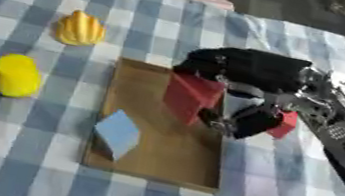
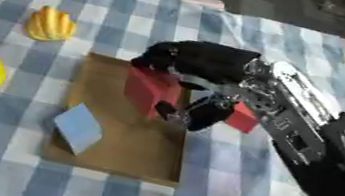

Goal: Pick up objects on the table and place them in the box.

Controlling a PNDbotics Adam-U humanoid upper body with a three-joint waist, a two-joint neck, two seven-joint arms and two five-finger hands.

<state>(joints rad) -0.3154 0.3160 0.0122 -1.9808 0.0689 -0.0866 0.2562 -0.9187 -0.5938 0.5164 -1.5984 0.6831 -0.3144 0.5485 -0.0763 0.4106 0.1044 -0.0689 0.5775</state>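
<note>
A table covered with a blue-and-white checked cloth (image 1: 32, 156) fills most of the frame. At its centre lies a shallow brown cardboard box (image 1: 168, 155), flat on the cloth. Left of the box, at mid-left of the frame, a yellow cylinder (image 1: 16, 75) lies on the cloth. Above it, toward the upper left, sits a ridged yellow-orange object (image 1: 79, 29). Just right of the box's right edge, a small red piece (image 1: 285, 127) shows.
</note>
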